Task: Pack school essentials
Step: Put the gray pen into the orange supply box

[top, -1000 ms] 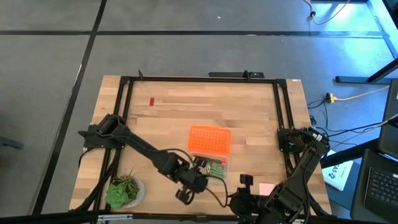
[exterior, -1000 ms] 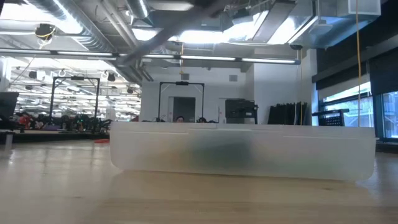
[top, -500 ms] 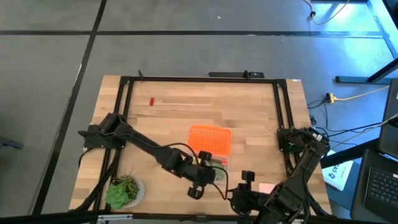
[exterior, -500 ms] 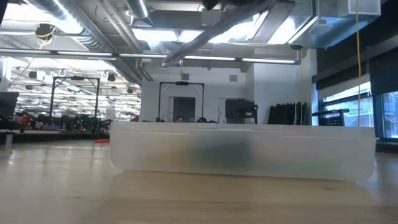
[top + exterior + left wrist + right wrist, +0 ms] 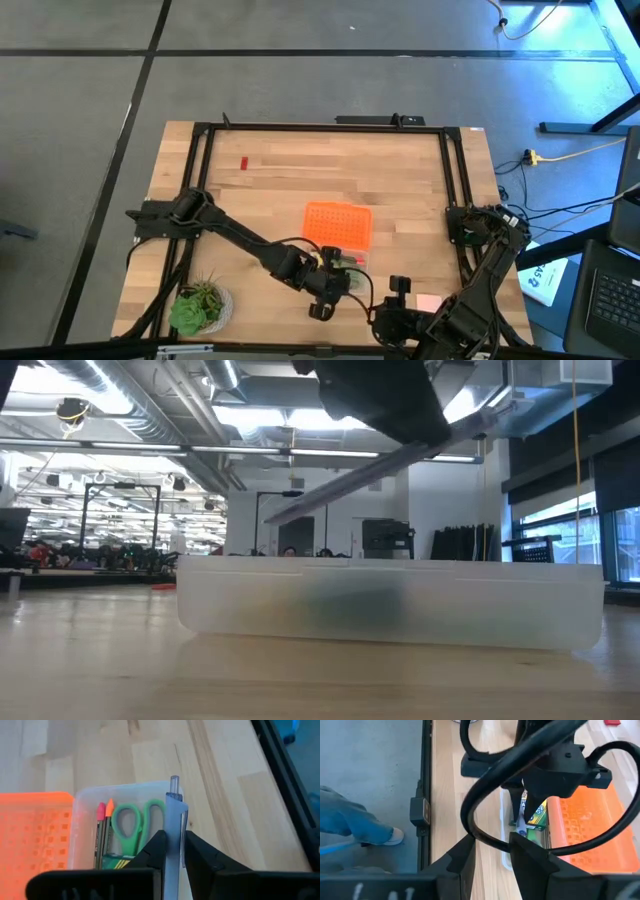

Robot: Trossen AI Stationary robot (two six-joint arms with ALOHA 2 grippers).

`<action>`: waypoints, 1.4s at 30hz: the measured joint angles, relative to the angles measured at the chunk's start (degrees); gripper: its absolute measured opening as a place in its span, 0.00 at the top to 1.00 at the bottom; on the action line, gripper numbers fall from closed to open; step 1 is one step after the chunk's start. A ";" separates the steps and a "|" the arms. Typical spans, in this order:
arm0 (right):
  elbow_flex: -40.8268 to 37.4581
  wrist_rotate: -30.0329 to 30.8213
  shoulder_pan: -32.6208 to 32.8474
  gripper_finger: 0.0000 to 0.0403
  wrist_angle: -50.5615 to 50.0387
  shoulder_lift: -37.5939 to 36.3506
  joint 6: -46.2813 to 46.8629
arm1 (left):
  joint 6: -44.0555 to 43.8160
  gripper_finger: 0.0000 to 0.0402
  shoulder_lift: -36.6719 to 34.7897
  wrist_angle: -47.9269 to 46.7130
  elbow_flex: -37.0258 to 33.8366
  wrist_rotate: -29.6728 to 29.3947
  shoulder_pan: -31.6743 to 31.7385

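One pen (image 5: 174, 827) (left gripper (image 5: 173, 851)) over case (image 5: 82, 827)

Overhead, table-level and two close wrist cameras, all sharing the clear case (image 5: 344, 274).

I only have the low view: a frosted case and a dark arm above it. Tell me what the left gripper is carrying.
Observer: The left gripper is shut on a greyish-purple pen, seen in the left wrist view.
Operator: Report what is already in the case.
Observer: Green-handled scissors, two pencils and a crayon box lie inside the clear case.
Operator: Tell me where the lid is.
Observer: The orange lid lies flat on the table beside the case.
Operator: Name what is still out.
Observer: A tiny red eraser lies far off near the table's back left.
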 joint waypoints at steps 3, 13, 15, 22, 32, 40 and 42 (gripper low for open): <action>0.00 0.02 -0.02 0.70 0.00 0.00 0.01 | -1.41 0.90 0.29 -0.31 -0.02 -0.68 0.12; 0.00 -0.04 0.00 0.70 0.22 0.00 0.03 | -2.72 0.90 3.21 -0.19 -0.02 -0.74 0.13; 0.00 -0.04 0.00 0.70 0.20 0.00 0.04 | -2.74 0.90 3.25 -0.20 -0.02 -0.73 0.13; 0.00 -0.42 -0.02 0.70 0.17 0.00 0.04 | -4.50 0.90 3.76 -0.47 -0.02 -0.73 0.15; 0.01 -0.45 -0.04 0.70 0.16 0.00 0.02 | -4.51 0.90 4.65 -0.67 -0.07 -0.84 0.15; 0.02 -0.46 -0.04 0.70 0.17 0.00 0.00 | -4.47 0.89 4.65 -0.68 -0.07 0.55 0.15; 0.02 -0.48 -0.02 0.70 0.17 0.00 0.00 | -4.51 0.88 4.65 -0.69 -0.07 0.68 0.13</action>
